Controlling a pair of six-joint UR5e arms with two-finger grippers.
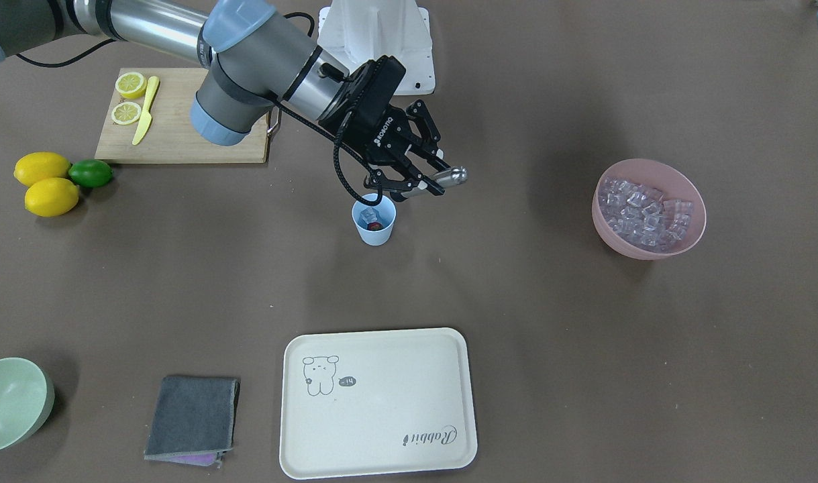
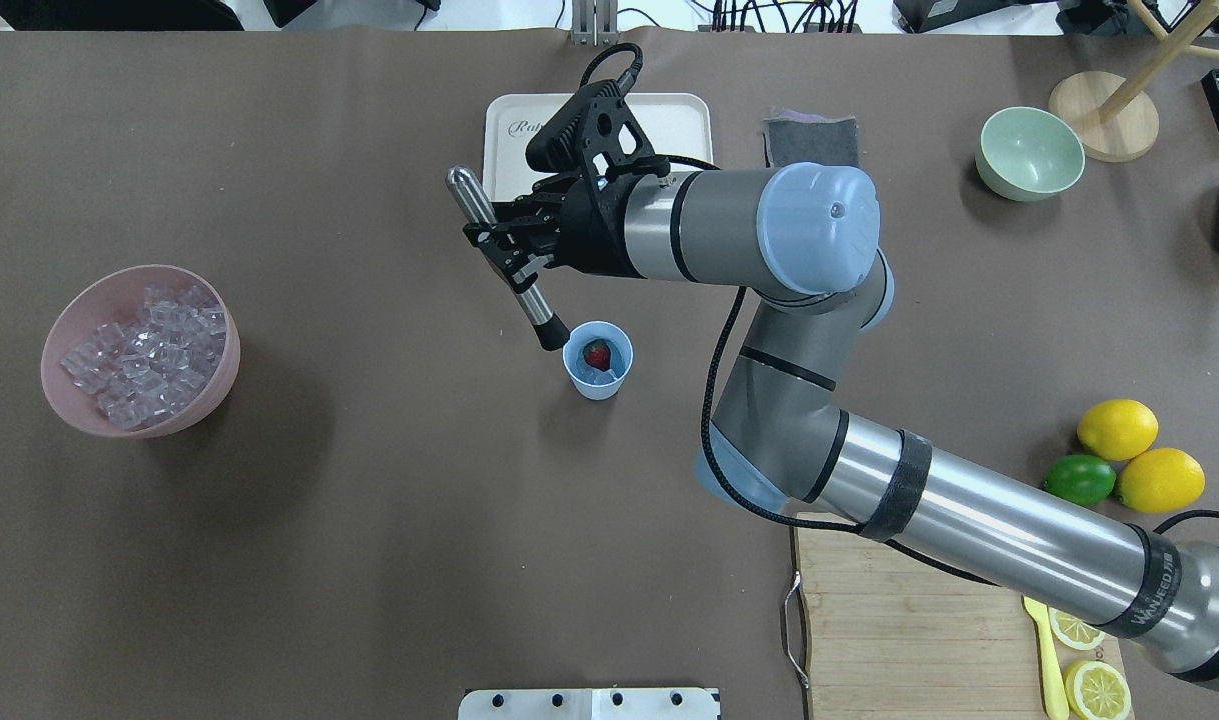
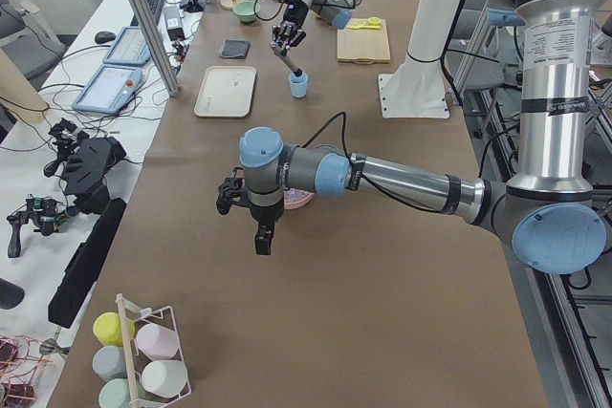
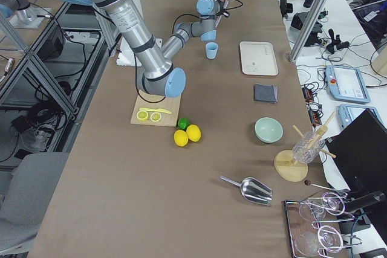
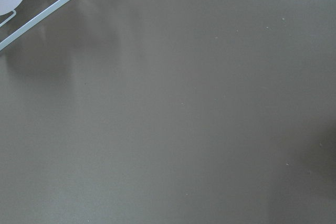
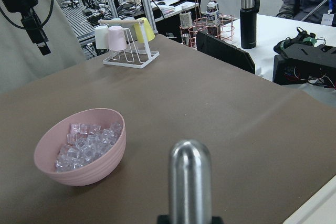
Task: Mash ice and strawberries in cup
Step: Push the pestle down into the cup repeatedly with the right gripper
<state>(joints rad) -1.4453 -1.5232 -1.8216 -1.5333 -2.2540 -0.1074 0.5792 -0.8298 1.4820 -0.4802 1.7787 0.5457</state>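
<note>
The light blue cup (image 1: 374, 231) (image 2: 597, 385) stands upright mid-table. Inside it lie a red strawberry (image 2: 597, 353) (image 1: 375, 225) and some ice (image 1: 368, 215). My right gripper (image 2: 506, 257) (image 1: 409, 182) is shut on a metal muddler (image 2: 476, 207) (image 6: 190, 182), held tilted. The muddler's black tip (image 2: 552, 336) is at the cup's rim, outside the cup. My left gripper (image 3: 254, 228) hangs over bare table near the pink bowl; whether it is open or shut I cannot tell.
A pink bowl (image 1: 643, 162) (image 2: 119, 272) full of ice cubes (image 2: 144, 350) stands on my left. A cream tray (image 1: 378, 402), grey cloth (image 1: 192, 416), pale green bowl (image 1: 9, 402), cutting board (image 1: 180, 134), lemons and lime (image 1: 90, 173) lie around.
</note>
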